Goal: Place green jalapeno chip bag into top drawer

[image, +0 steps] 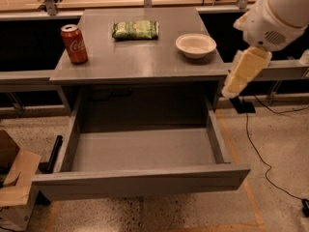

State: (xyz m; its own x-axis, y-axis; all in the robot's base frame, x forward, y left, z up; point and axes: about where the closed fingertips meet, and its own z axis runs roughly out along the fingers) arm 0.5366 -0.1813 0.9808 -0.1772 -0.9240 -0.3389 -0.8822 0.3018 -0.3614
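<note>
Your arm enters from the upper right and is cut off by the edge there, so you see only its white end and the gripper hanging below it as one pale cream block. You cannot tell whether the gripper is released or clenched; nothing shows in its grasp. At the lower left a cardboard box is cut off too.

Count one grey table, one top drawer standing pulled out below it, one green jalapeno chip bag, one red soda can and one white bowl.

The bag lies flat at the far middle of the table top, between can and bowl, touching neither. Your gripper hangs off the table's right edge, near its front corner, well apart from the bag, with the bowl between them.
</note>
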